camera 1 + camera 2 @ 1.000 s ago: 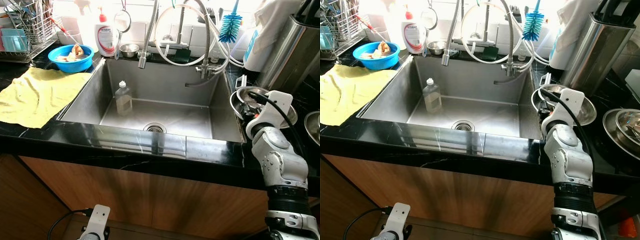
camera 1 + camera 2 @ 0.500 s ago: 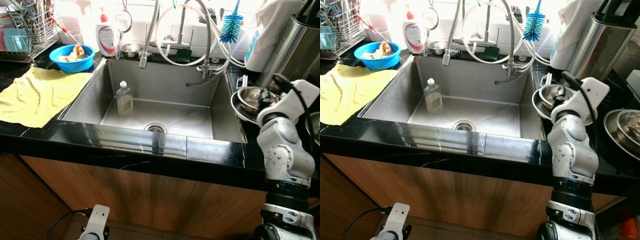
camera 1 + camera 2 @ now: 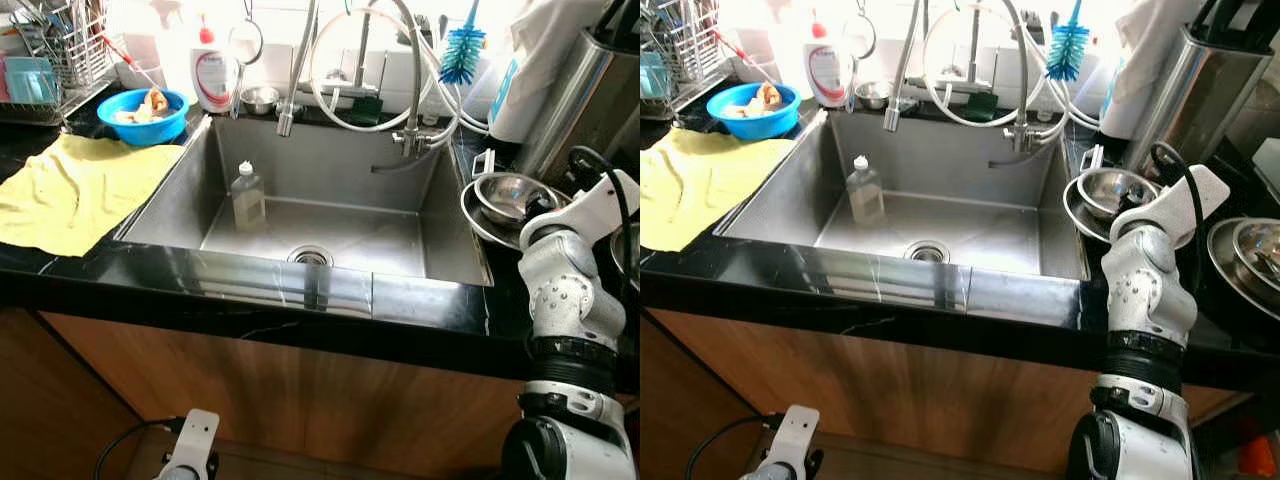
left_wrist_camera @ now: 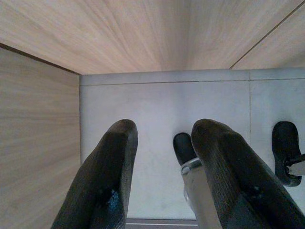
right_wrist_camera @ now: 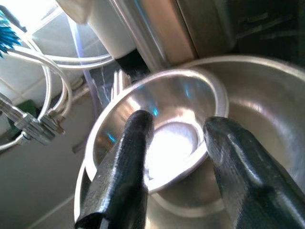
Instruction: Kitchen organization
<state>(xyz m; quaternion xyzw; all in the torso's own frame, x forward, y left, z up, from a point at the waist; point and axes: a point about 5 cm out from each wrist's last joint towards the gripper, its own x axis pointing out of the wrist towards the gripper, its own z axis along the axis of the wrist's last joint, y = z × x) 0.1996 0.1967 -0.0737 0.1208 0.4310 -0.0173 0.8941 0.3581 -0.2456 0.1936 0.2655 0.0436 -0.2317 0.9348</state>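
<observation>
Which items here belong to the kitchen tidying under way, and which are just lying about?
In play:
- right tool, open, hovering over the small steel bowl
- larger steel bowl it is nested in, on the counter right of the sink

Lying about:
- clear bottle standing in the sink
- yellow cloth
- blue bowl
- blue brush
- left tool, idle over the floor
</observation>
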